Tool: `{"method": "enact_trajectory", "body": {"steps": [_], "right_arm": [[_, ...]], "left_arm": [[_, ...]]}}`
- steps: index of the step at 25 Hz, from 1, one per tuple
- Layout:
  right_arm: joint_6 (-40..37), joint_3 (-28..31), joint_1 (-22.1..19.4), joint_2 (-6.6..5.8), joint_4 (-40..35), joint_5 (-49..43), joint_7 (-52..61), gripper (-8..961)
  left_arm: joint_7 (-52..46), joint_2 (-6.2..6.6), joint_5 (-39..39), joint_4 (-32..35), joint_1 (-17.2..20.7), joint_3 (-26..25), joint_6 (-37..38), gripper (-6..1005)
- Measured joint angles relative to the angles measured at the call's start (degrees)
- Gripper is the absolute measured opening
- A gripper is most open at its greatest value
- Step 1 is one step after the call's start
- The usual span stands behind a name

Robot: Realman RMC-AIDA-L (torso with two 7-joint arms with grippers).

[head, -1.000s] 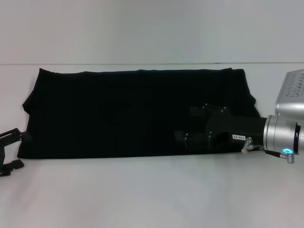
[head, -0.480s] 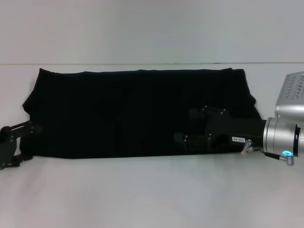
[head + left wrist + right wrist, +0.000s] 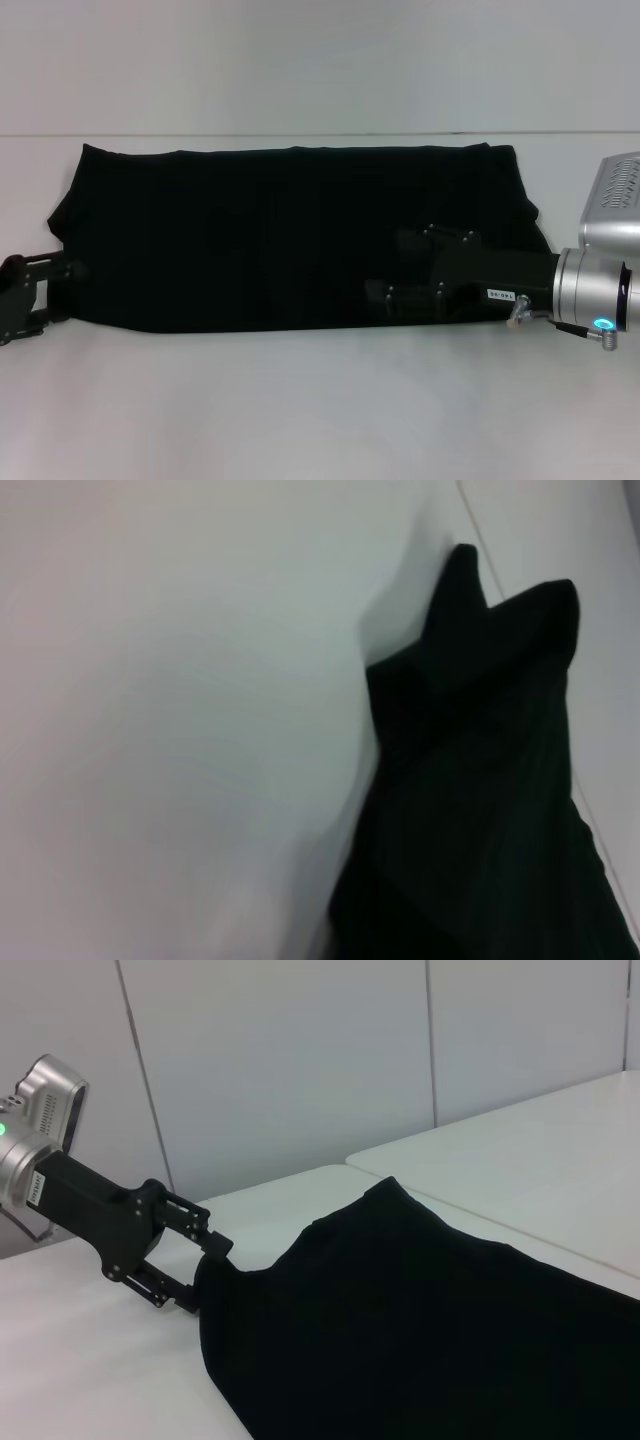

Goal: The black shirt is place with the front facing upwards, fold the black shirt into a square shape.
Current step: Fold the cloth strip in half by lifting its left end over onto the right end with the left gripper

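i see a plain white table [image 3: 320, 410] against pale panelled walls [image 3: 300, 1060]. the black shirt [image 3: 290, 235] lies flat on it, a long soft band running left to right. my left gripper [image 3: 62, 290] has fingers spread around the shirt's left edge. my right gripper [image 3: 385, 270] rests over the right half; i cannot tell its fingers' state.

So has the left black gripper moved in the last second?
Yes. The left gripper has moved inward onto the black cloth shirt's near-left corner.
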Motion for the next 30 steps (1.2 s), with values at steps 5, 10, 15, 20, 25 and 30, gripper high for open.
{"method": "enact_trajectory", "body": {"steps": [5,10,15,20,25,30], "right_arm": [[-0.04,0.06,0.00,0.01,0.03,0.00,0.00,949],[-0.08,0.06,0.00,0.01,0.04,0.04,0.00,949],[-0.21,0.06,0.00,0.01,0.04,0.08,0.04,948],[-0.30,0.06,0.00,0.01,0.04,0.09,0.09,948],[-0.53,0.02,0.00,0.01,0.03,0.09,0.04,948],[-0.96,0.07,0.00,0.01,0.00,0.08,0.01,949]], "left_arm": [[-0.08,0.14,0.17,0.61,0.23,-0.03,0.27,708],[0.18,0.13,0.18,0.82,0.34,0.12,0.38,538],[-0.47,0.04,0.13,0.74,0.61,-0.36,1.13,301],[-2.22,0.57,0.25,0.86,1.02,-0.72,3.32,114],[-3.16,0.71,0.49,0.91,1.15,-0.75,3.39,288],[-3.72,0.68,0.60,0.91,1.15,-0.75,3.11,536]]}}
